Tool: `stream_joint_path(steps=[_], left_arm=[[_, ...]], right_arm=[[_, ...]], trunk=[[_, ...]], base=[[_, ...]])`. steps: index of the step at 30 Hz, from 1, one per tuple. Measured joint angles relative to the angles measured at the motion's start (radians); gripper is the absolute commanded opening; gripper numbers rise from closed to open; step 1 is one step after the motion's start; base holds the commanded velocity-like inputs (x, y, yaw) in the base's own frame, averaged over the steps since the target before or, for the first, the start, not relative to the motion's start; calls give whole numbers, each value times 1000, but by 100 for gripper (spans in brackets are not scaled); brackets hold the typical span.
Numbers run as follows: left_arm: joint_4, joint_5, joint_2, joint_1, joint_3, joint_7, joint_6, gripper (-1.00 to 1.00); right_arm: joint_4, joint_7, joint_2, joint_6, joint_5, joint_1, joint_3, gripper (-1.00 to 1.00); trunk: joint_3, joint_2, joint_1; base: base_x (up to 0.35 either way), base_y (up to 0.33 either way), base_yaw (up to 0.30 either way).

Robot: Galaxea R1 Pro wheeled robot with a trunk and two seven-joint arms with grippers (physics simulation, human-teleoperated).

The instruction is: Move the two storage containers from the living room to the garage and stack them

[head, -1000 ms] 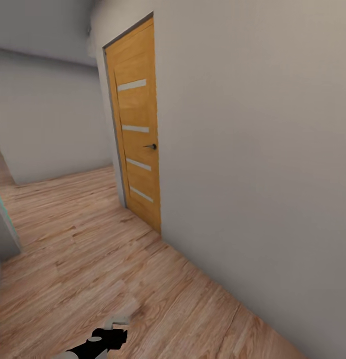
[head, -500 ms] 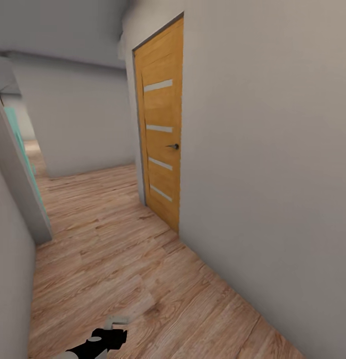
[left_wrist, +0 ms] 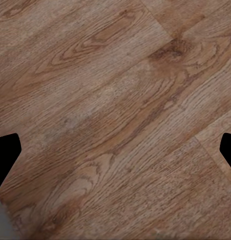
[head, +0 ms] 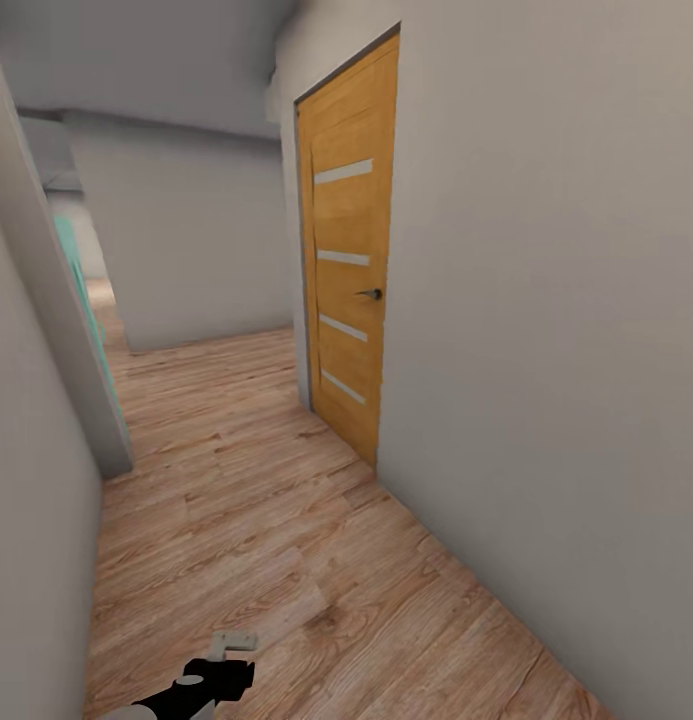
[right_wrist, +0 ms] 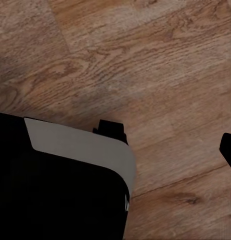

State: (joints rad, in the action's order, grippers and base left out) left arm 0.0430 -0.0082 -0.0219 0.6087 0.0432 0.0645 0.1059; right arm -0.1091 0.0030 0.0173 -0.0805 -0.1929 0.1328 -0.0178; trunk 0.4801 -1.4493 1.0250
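I read no writing anywhere. My left gripper (left_wrist: 115, 145) has its jaws spread wide, the two black fingertips (left_wrist: 6, 150) at opposite edges of the wrist view, holding nothing, only plank floor (left_wrist: 115, 100) between them. Of my right gripper I see one dark tip (right_wrist: 229, 147) beside a black and grey body (right_wrist: 60, 175); I cannot tell its opening. Ahead of the arm (head: 201, 685) runs a corridor, with a wooden door (head: 348, 260) in the right wall (head: 556, 300).
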Motion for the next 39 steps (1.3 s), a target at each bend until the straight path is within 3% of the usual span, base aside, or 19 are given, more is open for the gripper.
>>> stream_joint_path(steps=[11,39], left_arm=[[0,0,1,0,0,0,-1,100],[0,0,1,0,0,0,-1,100]], right_arm=[[0,0,-1,-1,2,0,1,100],[1,0,-7,-1,5,0,2,100]], trunk=[[0,0,-1],[0,0,-1]], base=[[272,-29,5],[338,-63,282]])
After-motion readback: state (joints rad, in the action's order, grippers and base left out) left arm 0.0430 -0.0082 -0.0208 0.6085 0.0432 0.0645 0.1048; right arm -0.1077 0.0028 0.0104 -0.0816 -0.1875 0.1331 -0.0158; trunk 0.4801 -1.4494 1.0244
